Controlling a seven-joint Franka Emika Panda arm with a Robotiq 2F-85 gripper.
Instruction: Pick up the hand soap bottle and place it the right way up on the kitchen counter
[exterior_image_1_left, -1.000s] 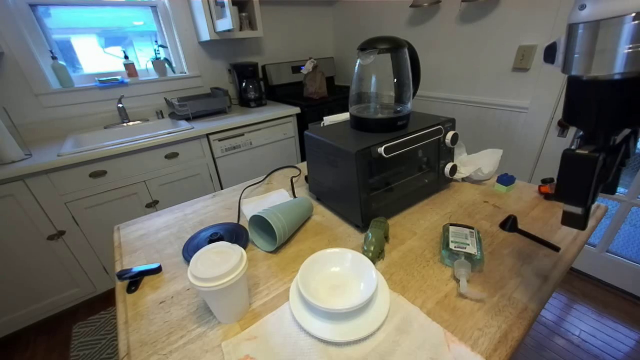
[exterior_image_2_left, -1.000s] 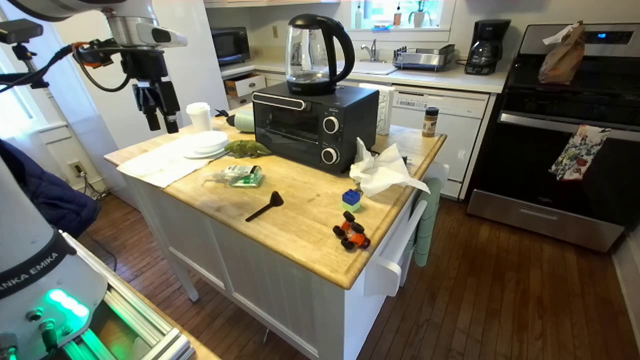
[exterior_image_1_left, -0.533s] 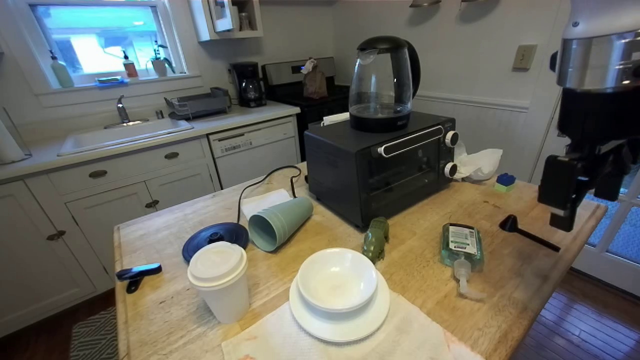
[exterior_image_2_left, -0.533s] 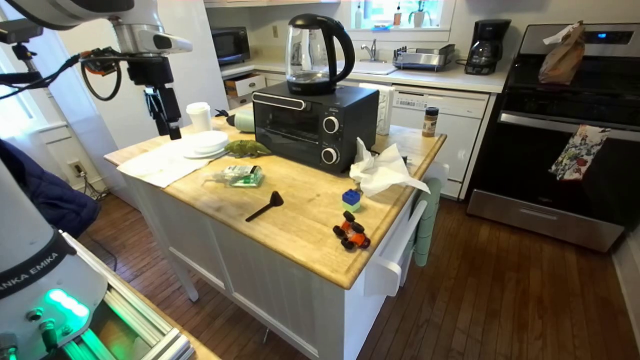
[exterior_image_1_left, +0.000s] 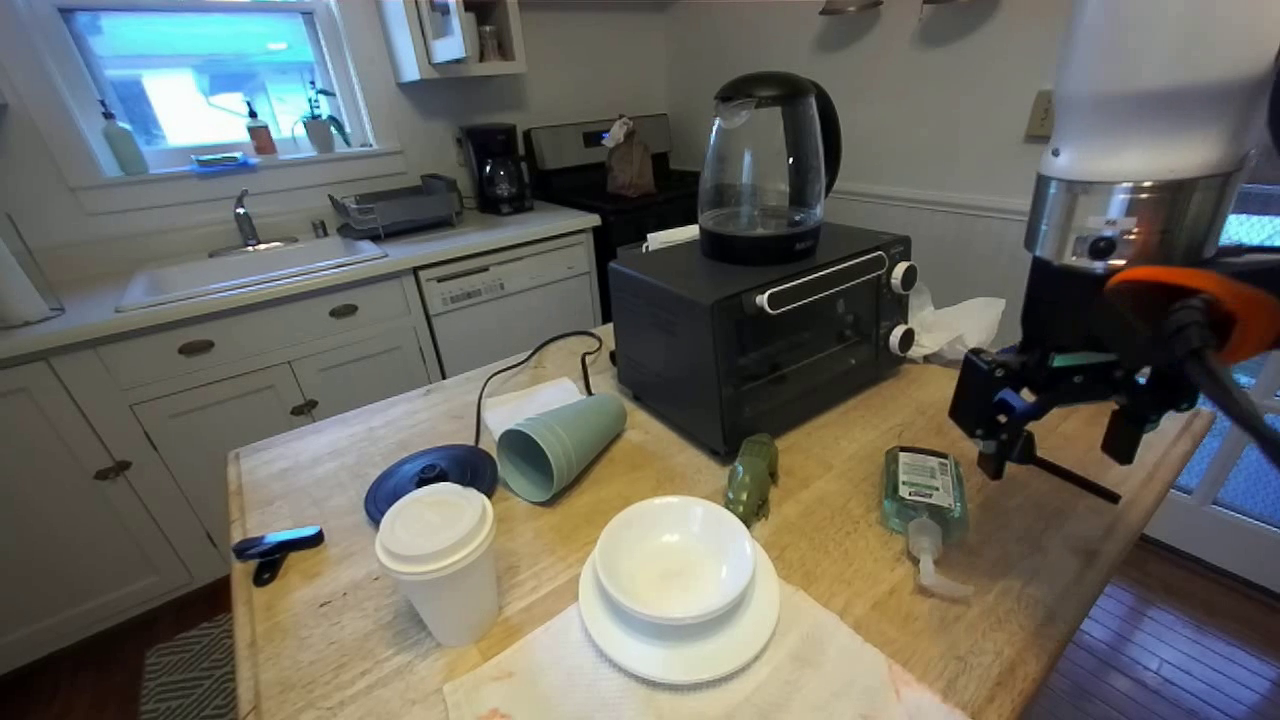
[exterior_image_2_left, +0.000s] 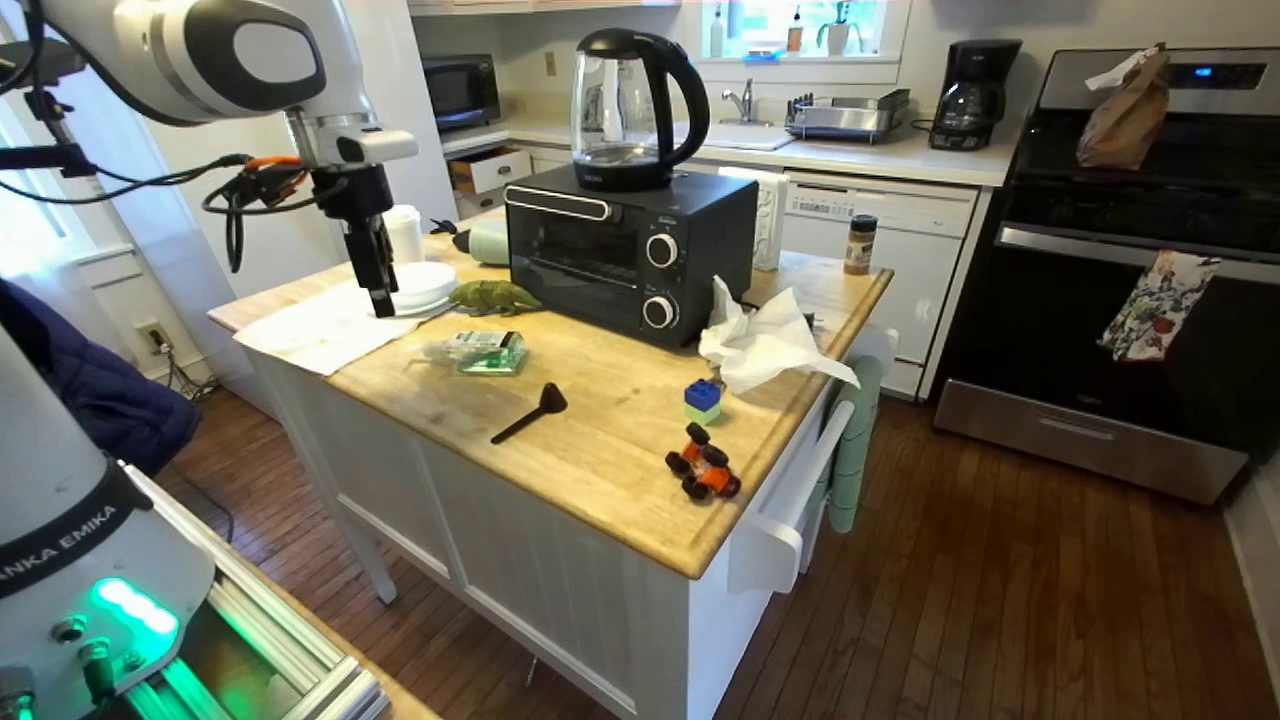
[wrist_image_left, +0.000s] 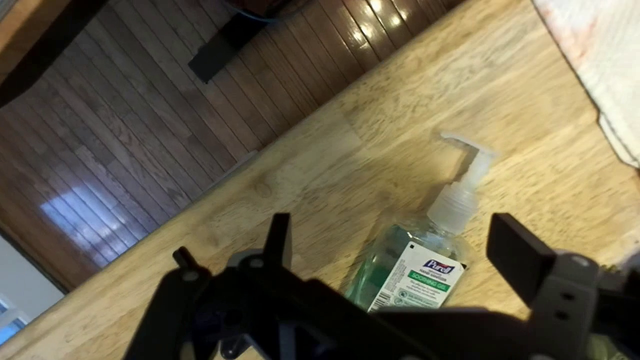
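The hand soap bottle (exterior_image_1_left: 925, 490) lies on its side on the wooden kitchen counter (exterior_image_1_left: 850, 590), label up. It is clear, with pale green liquid and a white pump. It also shows in an exterior view (exterior_image_2_left: 487, 352). My gripper (exterior_image_1_left: 1055, 458) is open and empty, above the counter close to the bottle. In an exterior view the gripper (exterior_image_2_left: 383, 308) points down near the white dishes. In the wrist view the bottle (wrist_image_left: 425, 275) appears between the spread fingers of the gripper (wrist_image_left: 392, 225), below them. The bottle's lower end is hidden there behind the gripper.
A black scoop (exterior_image_2_left: 530, 412) lies near the bottle. A green lumpy figure (exterior_image_1_left: 752, 480), a white bowl (exterior_image_1_left: 675, 560) on a plate and a black toaster oven (exterior_image_1_left: 760, 330) with a kettle (exterior_image_1_left: 765, 180) stand around it. A blue-green block (exterior_image_2_left: 702, 400) and orange toy (exterior_image_2_left: 704, 465) lie near the corner.
The arm has moved over the counter, lower and closer to the bottle. The gripper has turned, so both fingers now show spread in an exterior view. The bottle has not moved.
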